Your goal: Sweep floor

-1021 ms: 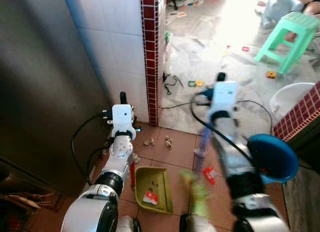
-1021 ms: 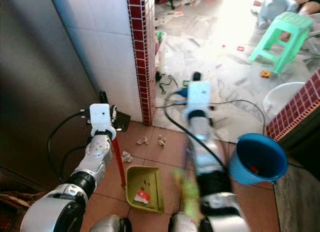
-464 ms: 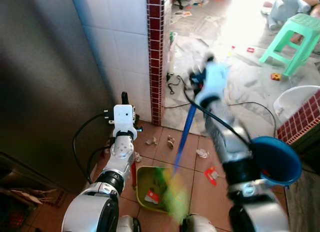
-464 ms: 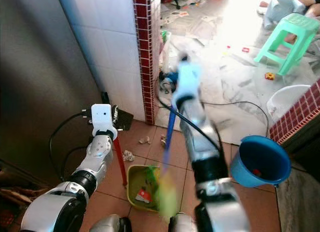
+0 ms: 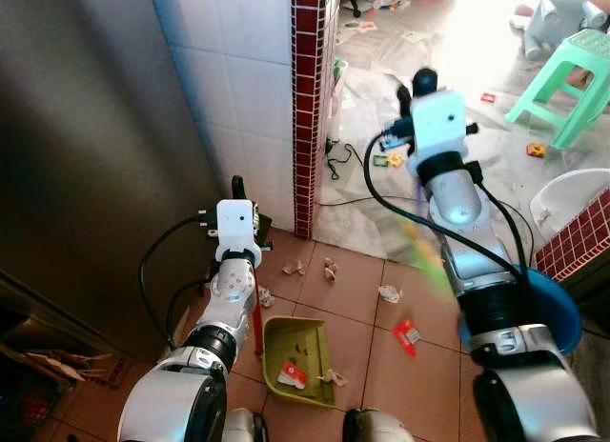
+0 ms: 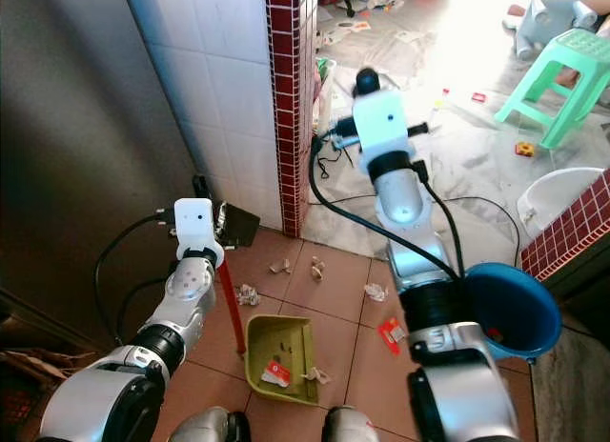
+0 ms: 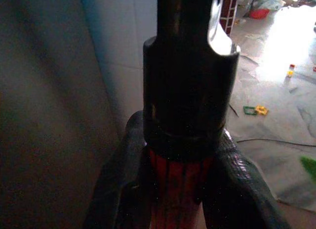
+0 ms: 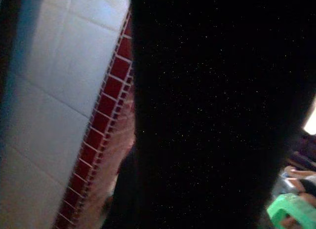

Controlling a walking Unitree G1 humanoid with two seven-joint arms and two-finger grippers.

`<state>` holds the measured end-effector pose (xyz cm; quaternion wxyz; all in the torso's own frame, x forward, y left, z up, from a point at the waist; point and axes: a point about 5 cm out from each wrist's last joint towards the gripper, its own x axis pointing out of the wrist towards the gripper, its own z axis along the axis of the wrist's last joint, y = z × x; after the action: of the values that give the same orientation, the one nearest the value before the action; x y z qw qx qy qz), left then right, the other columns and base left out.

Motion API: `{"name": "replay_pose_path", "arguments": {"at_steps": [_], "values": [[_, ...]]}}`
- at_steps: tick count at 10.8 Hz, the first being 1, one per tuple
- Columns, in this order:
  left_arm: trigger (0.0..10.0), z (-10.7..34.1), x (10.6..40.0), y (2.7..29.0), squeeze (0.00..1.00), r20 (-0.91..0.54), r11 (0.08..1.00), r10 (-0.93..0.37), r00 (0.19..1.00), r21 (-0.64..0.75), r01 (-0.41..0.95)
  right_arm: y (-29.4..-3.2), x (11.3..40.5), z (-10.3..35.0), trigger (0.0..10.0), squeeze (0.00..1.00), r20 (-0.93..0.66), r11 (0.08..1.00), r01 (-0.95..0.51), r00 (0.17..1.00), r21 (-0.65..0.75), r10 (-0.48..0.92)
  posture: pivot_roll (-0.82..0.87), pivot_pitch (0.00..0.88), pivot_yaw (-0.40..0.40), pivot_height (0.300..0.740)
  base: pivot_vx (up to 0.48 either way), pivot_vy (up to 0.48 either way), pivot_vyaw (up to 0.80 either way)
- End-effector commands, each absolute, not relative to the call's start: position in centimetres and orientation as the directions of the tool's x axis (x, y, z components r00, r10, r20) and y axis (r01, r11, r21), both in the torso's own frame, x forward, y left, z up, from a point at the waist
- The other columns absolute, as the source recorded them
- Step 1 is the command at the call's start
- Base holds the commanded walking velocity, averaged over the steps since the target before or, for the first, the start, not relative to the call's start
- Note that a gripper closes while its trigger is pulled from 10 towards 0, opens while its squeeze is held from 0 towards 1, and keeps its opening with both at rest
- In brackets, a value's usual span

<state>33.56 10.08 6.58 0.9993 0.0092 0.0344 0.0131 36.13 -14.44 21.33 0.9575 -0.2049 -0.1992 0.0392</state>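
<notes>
Green dustpan (image 5: 303,358): on floor tiles, scraps inside
Left claw (image 7: 183,155): clamped on red dustpan handle (image 6: 230,309)
Right claw (image 5: 416,83): raised, holding broom
Paper scraps (image 5: 389,293): loose beside dustpan

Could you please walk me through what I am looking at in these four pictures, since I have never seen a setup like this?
This is a humanoid robot with two silver arms. The two wide pictures come from its head camera, looking down at the floor. The other two come from cameras on its wrists.

The left gripper is shut on the dustpan's red handle; the green dustpan sits on the brown tiles and already holds some scraps. The right arm is raised, with a blurred green streak beside it; its wrist picture is partly blocked by a black shape, but its gripper holds a broom.

Paper scraps and a red wrapper lie on the tiles, beside a blue bucket.
</notes>
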Motion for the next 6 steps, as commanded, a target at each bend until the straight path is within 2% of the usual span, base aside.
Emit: {"name": "replay_pose_path", "arguments": {"at_steps": [1, 4, 6], "values": [[10.0, 6.8, 33.6, 10.2, 0.0, -0.046, 0.999, 0.022, 0.999, 0.044, -0.02, -14.5, 36.0, 21.4, 10.0, 0.0, 0.382, 0.903, 0.027, 0.911, -0.428, 0.154, -0.08, 0.095, 0.026, 0.74, 0.0, 0.0, 0.0], [10.0, 8.5, 33.6, 10.5, 0.0, 0.066, 0.998, 0.008, 0.998, 0.069, -0.012, -14.6, 35.2, 17.3, 10.0, 0.0, 0.287, 0.924, 0.021, 0.953, -0.381, 0.096, -0.04, 0.137, 0.028, 0.74, 0.0, 0.0, 0.0], [10.0, 8.0, 33.1, 11.2, 0.0, 0.039, 0.991, 0.004, 0.999, 0.13, -0.009, -14.1, 35.1, 15.5, 10.0, 0.0, 0.213, 0.946, 0.001, 0.974, -0.323, 0.072, -0.03, 0.151, 0.035, 0.74, 0.0, 0.0, 0.0]]}}
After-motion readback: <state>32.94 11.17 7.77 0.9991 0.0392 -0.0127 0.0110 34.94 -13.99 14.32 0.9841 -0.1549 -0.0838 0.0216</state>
